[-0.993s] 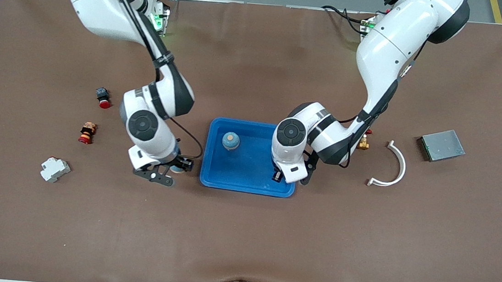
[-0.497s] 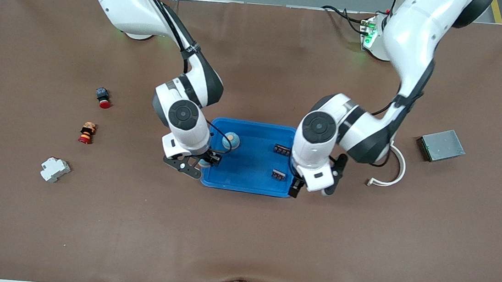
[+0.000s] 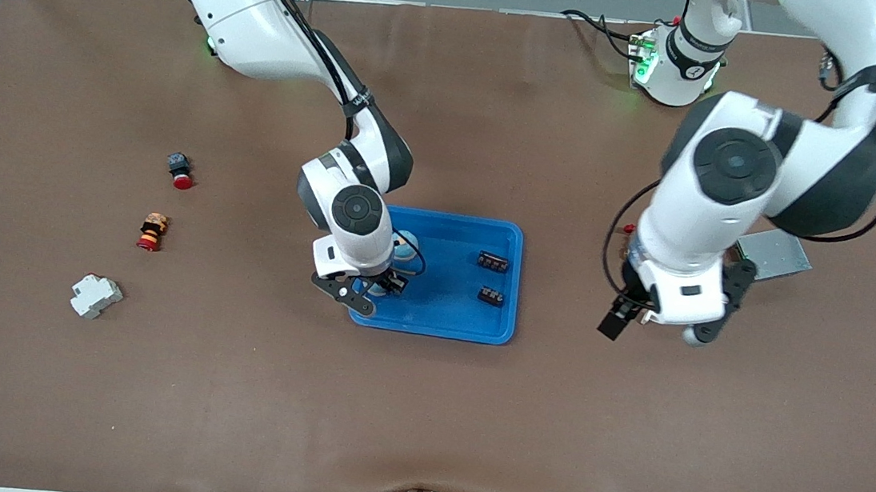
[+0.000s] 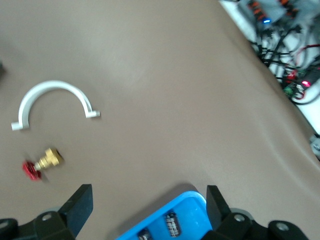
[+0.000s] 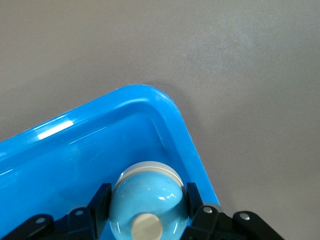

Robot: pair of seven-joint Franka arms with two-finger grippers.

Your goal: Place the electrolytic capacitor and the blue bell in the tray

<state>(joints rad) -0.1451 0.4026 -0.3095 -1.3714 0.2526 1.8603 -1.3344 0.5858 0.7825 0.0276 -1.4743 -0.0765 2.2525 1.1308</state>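
The blue tray (image 3: 509, 237) lies mid-table. Two black electrolytic capacitors (image 3: 493, 262) (image 3: 491, 294) lie in it at the left arm's end; the left wrist view shows them too, one capacitor (image 4: 172, 224) inside the tray's corner (image 4: 192, 200). My right gripper (image 3: 366, 290) (image 5: 148, 204) is shut on a blue bell (image 5: 150, 192) over the tray's corner at the right arm's end. A second blue bell (image 3: 406, 248) stands in the tray beside it, partly hidden by the wrist. My left gripper (image 3: 652, 331) (image 4: 148, 206) hangs open and empty over bare table beside the tray.
A white curved clip (image 4: 55, 102) and a brass valve with a red handle (image 4: 44, 162) lie toward the left arm's end, with a grey metal box (image 3: 787, 251) past them. At the right arm's end lie a red-capped button (image 3: 180, 170), a red-orange part (image 3: 152, 231) and a white block (image 3: 96, 296).
My left gripper has opened, lifted and swung away from the tray toward its own end, uncovering two capacitors. My right gripper has carried the bell from the table to over the tray's corner.
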